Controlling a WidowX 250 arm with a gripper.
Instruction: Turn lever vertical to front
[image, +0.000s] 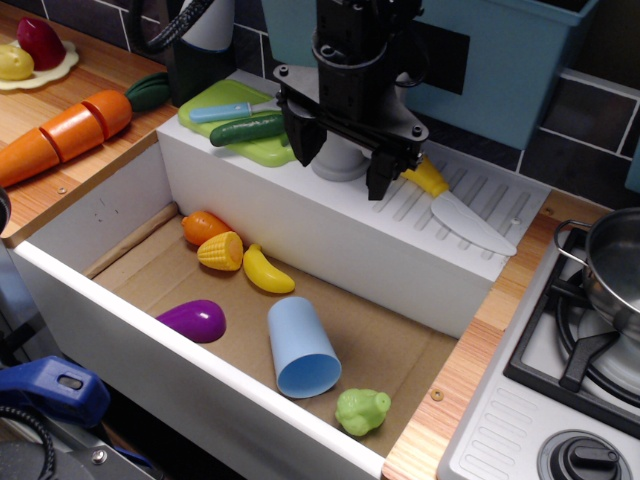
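Note:
The lever (340, 160) is a light grey toy tap on the white ledge behind the sink. Only its flared round base and lower post show; its side arm is hidden behind my gripper. My black gripper (343, 160) hangs straight above it, its two fingers spread on either side of the post, left finger (303, 140) and right finger (382, 170). The fingers stand apart from the post, so the gripper is open around it.
A yellow-handled toy knife (455, 205) lies on the drainer right of the lever. A green cutting board (235, 120) with a cucumber lies left. The sink (300, 215) holds a blue cup (300, 345), banana, corn, aubergine and green toy. Stove with pot at right.

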